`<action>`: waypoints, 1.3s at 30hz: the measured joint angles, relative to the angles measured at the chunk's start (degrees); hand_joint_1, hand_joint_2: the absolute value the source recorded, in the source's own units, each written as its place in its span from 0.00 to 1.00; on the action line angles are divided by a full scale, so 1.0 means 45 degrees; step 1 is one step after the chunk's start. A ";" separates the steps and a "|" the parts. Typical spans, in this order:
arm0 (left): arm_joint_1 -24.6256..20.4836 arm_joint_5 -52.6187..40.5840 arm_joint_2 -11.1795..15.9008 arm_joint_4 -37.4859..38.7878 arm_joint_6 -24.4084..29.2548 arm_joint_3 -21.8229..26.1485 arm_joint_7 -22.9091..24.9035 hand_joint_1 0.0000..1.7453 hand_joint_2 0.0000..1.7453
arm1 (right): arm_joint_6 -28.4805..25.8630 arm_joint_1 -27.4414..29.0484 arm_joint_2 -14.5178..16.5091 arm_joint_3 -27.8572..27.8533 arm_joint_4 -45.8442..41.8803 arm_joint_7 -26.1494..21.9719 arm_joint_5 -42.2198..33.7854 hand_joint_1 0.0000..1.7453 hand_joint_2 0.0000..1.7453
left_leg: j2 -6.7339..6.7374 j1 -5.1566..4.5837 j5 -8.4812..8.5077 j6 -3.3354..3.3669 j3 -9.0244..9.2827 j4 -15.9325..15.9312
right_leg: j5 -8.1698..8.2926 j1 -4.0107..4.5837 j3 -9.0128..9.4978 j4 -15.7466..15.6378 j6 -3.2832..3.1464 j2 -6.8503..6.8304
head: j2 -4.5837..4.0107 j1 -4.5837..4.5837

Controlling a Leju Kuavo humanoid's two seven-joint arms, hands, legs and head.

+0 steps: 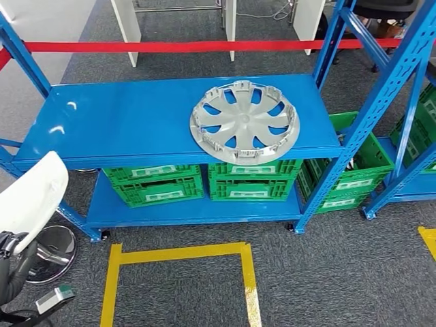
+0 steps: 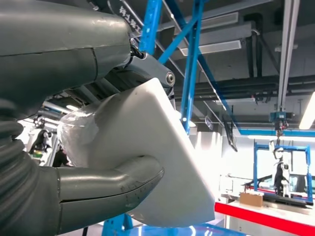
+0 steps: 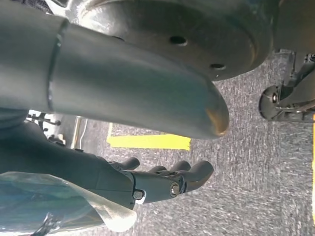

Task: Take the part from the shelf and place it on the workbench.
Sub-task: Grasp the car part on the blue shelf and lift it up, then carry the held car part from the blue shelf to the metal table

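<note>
Blue shelf (image 1: 129, 119), white part (image 2: 156, 147) in left robot hand (image 2: 93, 162)

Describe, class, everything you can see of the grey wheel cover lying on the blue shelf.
The wheel cover is a round, light grey disc that looks like plastic. Curved spokes fan out from a plain hub, with blue shelf showing through the openings between them. Small clips and tabs stand up around its rim, so its inner face seems to be upward. It lies flat on the top board of the blue shelf, towards the right end, above green crates. Nothing but the shelf touches it.
</note>
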 joint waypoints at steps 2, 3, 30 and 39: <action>-0.0053 -0.0006 -0.0004 0.0028 0.0000 -0.0015 0.0001 1.00 1.00 | -0.0002 -0.0006 0.0009 0.0016 -0.0006 -0.0001 0.0001 0.00 0.00 | -0.0028 -0.0105 -0.0106 0.0134 0.0189 -0.0585 | 0.0231 -0.0012 -0.0202 0.0048 0.0161 0.0015 | 0.0000 0.0011; -0.0070 -0.0009 -0.0006 0.0040 0.0000 -0.0021 0.0002 1.00 1.00 | -0.0002 0.0005 0.0013 0.0032 -0.0010 -0.0001 0.0001 0.00 0.00 | -0.0017 -0.0133 -0.0041 0.0262 0.0062 -0.0618 | 0.0343 -0.0042 -0.0305 0.0041 0.0251 0.0024 | 0.0000 0.0007; -0.0487 0.0299 -0.0197 0.0254 0.0001 0.0518 -0.1028 1.00 1.00 | 0.0006 -0.0076 0.0046 0.0297 -0.0045 -0.0251 -0.0180 0.00 0.00 | 0.0061 0.0083 0.0349 -0.0103 -0.0928 0.0584 | -0.0541 0.0061 0.0517 -0.0057 -0.0122 0.0056 | 0.0001 0.0039; -0.0623 0.0543 -0.0378 0.0098 0.0005 0.0799 -0.1430 1.00 1.00 | 0.0002 -0.0068 0.0061 0.0302 -0.0062 -0.0262 -0.0285 0.00 0.00 | 0.0110 -0.0125 0.0875 0.0782 -0.1484 -0.0228 | -0.2591 -0.0019 -0.0703 0.2641 0.0421 0.0197 | 0.0001 0.0120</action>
